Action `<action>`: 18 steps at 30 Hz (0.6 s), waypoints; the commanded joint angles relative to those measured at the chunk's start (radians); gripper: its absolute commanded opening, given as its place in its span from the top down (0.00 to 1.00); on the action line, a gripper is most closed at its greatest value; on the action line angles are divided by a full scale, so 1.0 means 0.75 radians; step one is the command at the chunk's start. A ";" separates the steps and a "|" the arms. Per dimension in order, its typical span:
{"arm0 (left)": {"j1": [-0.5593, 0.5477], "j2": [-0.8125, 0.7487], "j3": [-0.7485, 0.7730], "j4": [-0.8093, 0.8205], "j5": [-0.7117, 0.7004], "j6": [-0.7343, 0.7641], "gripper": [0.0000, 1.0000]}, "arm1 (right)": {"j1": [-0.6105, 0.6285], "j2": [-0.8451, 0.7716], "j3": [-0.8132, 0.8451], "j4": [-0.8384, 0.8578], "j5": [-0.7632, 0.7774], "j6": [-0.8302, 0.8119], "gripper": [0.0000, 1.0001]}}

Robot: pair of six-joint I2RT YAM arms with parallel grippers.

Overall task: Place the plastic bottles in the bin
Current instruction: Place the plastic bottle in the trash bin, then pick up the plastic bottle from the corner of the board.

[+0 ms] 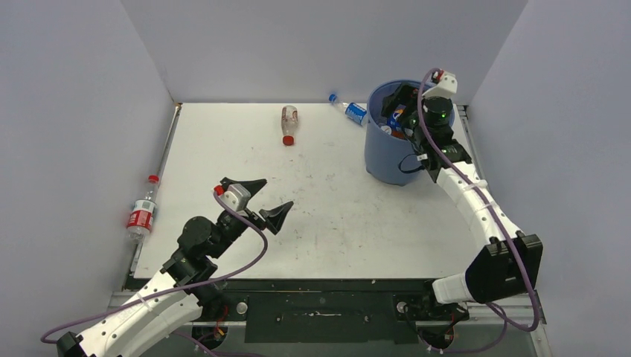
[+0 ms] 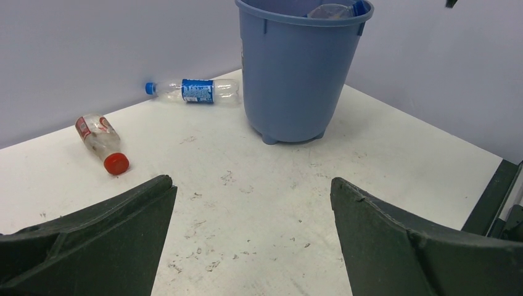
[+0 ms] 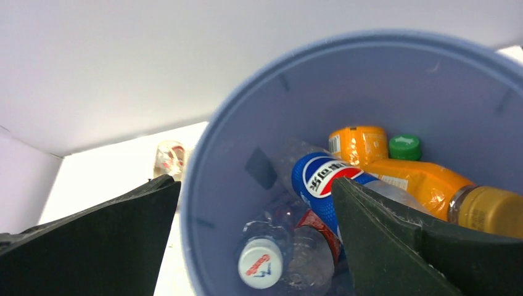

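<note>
The blue bin [image 1: 387, 152] stands at the table's back right and holds several plastic bottles, among them a blue-label one [image 3: 324, 176], an orange one [image 3: 395, 176] and a clear one with a white cap [image 3: 260, 264]. My right gripper [image 1: 398, 110] hangs open over the bin's mouth, and nothing sits between its fingers [image 3: 254, 182]. On the table lie a clear red-cap bottle [image 1: 289, 123] [image 2: 98, 140] and a blue-label bottle [image 1: 350, 110] [image 2: 194, 90] just left of the bin [image 2: 296, 74]. A red-label bottle [image 1: 141, 213] lies past the table's left edge. At the front left, my left gripper [image 1: 263, 201] [image 2: 251, 182] is open and empty.
Grey walls close in the white table [image 1: 335, 223] on the left, back and right. A metal rail [image 1: 160, 167] runs along the left edge, with the red-label bottle outside it. A black base plate [image 1: 320, 305] lies between the arm mounts at the near edge.
</note>
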 commanded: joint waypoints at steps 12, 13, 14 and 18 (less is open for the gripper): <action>0.014 0.158 0.259 -0.407 -0.606 -0.112 0.04 | 0.268 -0.732 -0.422 0.271 -0.403 0.137 0.01; 0.028 0.183 0.279 -0.450 -0.671 -0.127 0.04 | 0.289 -0.757 -0.487 0.290 -0.422 0.147 0.01; 0.054 0.208 0.302 -0.501 -0.724 -0.157 0.04 | 0.314 -0.775 -0.538 0.294 -0.429 0.142 0.01; 0.368 0.365 0.432 -0.798 -0.742 -0.370 0.04 | 0.433 -0.775 -0.686 0.320 -0.394 0.125 0.01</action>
